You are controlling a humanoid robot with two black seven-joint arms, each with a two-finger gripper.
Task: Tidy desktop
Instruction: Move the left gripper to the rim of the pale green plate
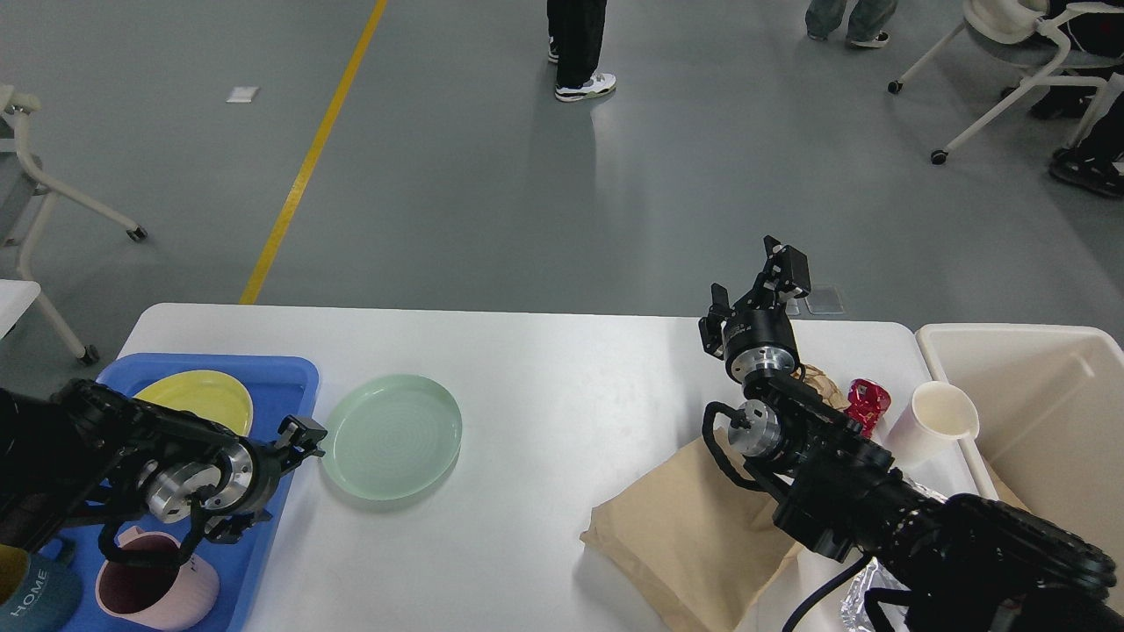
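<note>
Head view: right arm enters from the lower right corner, bends at the elbow and rises; the right gripper [762, 283] is raised above the far edge of the desktop [544, 369], fingers spread apart, nothing between them. Left arm enters from the left edge, lying low over the blue tray [285, 373]; the left gripper [303, 434] points toward the green plate [392, 435] and ends just beside its left rim. Its fingers appear small and dark; they are spread apart.

The desktop extends beneath both arms. Relative to the green plate, the blue tray lies to the left, holding a yellow plate [202, 397] and a pink mug [162, 584]. Well to the right of the green plate lie a brown paper bag [694, 535], a red object [868, 399] and a white cup [935, 420], the cup beside the cream bin [1036, 412].

The right arm hides part of the bag. A teal mug [35, 592] is cut off at the lower left corner.
</note>
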